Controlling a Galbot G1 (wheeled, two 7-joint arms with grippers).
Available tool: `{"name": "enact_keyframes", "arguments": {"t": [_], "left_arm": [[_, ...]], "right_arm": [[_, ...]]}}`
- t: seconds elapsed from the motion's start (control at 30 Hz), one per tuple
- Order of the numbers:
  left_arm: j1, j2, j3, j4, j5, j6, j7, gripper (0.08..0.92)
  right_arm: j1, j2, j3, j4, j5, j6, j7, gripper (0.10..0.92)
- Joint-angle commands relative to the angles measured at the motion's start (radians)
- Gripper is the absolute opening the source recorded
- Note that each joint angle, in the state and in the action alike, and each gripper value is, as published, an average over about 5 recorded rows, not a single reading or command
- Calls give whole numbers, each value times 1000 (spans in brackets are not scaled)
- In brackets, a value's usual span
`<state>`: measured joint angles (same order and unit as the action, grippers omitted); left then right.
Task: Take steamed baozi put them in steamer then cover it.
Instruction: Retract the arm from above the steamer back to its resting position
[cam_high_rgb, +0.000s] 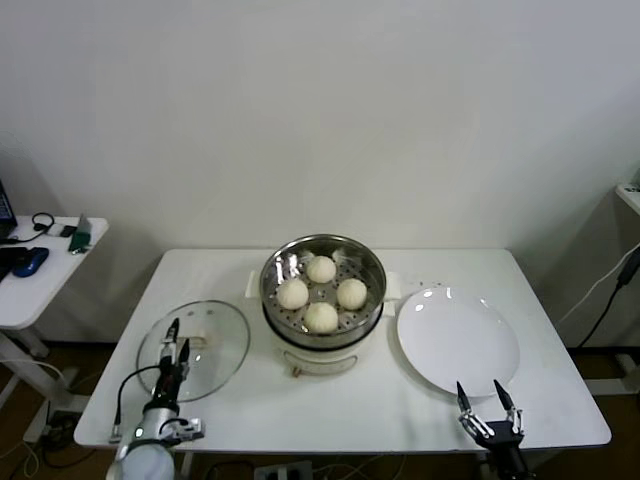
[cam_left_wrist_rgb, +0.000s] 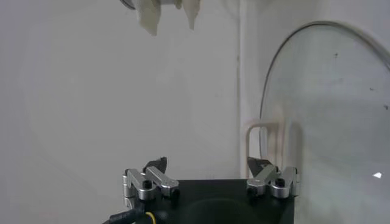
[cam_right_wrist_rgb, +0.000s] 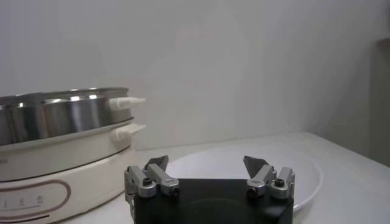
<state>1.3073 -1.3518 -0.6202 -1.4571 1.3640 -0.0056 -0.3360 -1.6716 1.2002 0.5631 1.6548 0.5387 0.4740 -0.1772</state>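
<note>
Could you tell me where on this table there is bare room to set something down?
Free: the table's front strip between the cover and the white plate, before the steamer; also the far corners behind cover and plate. Crowded: the middle row, where plate nearly meets steamer.

A big white table (cam_high_rgb: 200, 275) holds three things. A shiny round metal steamer on a white base (cam_high_rgb: 322, 338) sits in the middle. A round glass lid (cam_high_rgb: 205, 345) lies to its left. A flat white plate (cam_high_rgb: 458, 338) lies to its right.
</note>
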Motion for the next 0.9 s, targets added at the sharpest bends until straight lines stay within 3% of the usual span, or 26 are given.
{"name": "enact_keyframes", "arguments": {"t": [0.03, 0.47, 0.9], "left_arm": [[-59, 30, 27, 42, -23, 22, 46, 823], [-75, 33, 45, 44, -63, 57, 64, 803], [-74, 22, 51, 53, -67, 76, 66, 446]], "right_arm": [[-6, 12, 3, 1, -6, 10, -1, 823], [-5, 25, 10, 7, -9, 11, -1, 823], [0, 27, 17, 15, -12, 11, -2, 823]]}}
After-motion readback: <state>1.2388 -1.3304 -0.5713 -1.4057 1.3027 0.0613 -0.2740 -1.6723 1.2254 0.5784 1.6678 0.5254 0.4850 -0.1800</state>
